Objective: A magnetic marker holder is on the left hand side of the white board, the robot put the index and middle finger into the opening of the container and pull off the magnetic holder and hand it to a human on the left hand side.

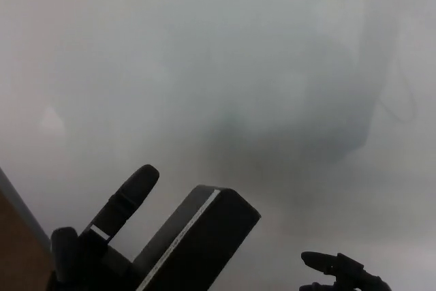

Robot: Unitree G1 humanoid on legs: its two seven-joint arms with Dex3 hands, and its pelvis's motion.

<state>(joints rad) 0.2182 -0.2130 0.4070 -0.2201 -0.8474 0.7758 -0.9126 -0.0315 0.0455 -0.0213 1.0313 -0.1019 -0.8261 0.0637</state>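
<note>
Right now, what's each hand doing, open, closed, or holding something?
Left hand: partly open, holding the black marker holder, tilted, one finger sticking up beside it.
Right hand: only partly in view at the bottom edge; cannot tell.

Big shiny white board (218,66), dark boxy marker holder (194,247) tilted low in front of it, black left hand (102,236) holding it, black right hand (340,270) far to its right

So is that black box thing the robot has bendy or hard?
Probably hard: the black rectangular marker holder keeps straight edges and square corners while tilted in the left hand. Its smooth sides might be a bit slippery. It is likely light, being a hollow container.
</note>
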